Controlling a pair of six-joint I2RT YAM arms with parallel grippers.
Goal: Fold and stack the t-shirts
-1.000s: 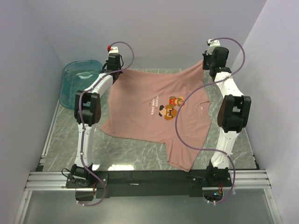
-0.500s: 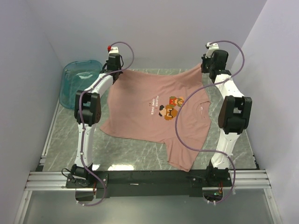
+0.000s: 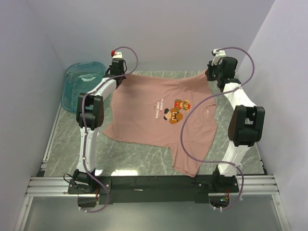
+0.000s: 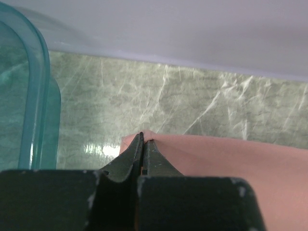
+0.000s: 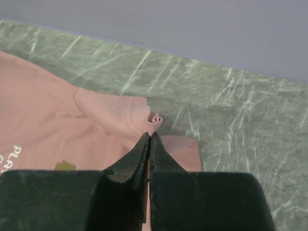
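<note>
We count one dusty-pink t-shirt (image 3: 154,122), lying print-up on the marbled surface (image 3: 130,156). Two tools, both closed tight on cloth: the left tool (image 4: 143,136) pinches the shirt's far left corner, the right tool (image 5: 149,136) its far right corner. One teal bin (image 3: 77,82) sits far left.

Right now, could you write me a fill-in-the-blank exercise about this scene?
1. The left gripper is ____ on the pink t-shirt.
2. The teal bin stands nearest the ____ arm.
3. The t-shirt's print faces ____.
Missing words: shut; left; up.
</note>
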